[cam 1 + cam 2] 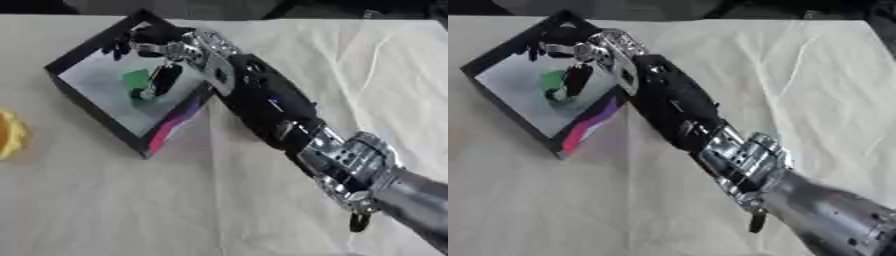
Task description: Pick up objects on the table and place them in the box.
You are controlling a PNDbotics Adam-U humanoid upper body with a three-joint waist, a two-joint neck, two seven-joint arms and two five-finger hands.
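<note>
The right hand (171,45) is hanging over the open black box (87,102), reaching in across its near right wall. Its fingers (122,46) are pointing toward the box's far corner and look loosely bent rather than closed; from where I am standing I cannot tell whether they are fully relaxed. The thumb (164,80) is drooping down into the box, its tip touching or lying just over a green object (136,80) that is resting on the pale grey floor of the box. Nothing is being pinched or wrapped by the hand, as far as I can make out; the green thing is lying flat, near the middle of the box, and its exact shape is too blurred to name.

The right arm (271,107) is coming in from the lower right corner, stretching diagonally up and to the left across the cream tablecloth (175,200). The silver wrist is sitting right above the box's rim, the black forearm is running back from it, and the silver elbow joint is showing low on the right.

The box is standing askew on the cloth, with a pink and purple streak along its outer right wall. A yellow-orange object (9,135) is lying on the cloth at the left edge, well apart from the box.
</note>
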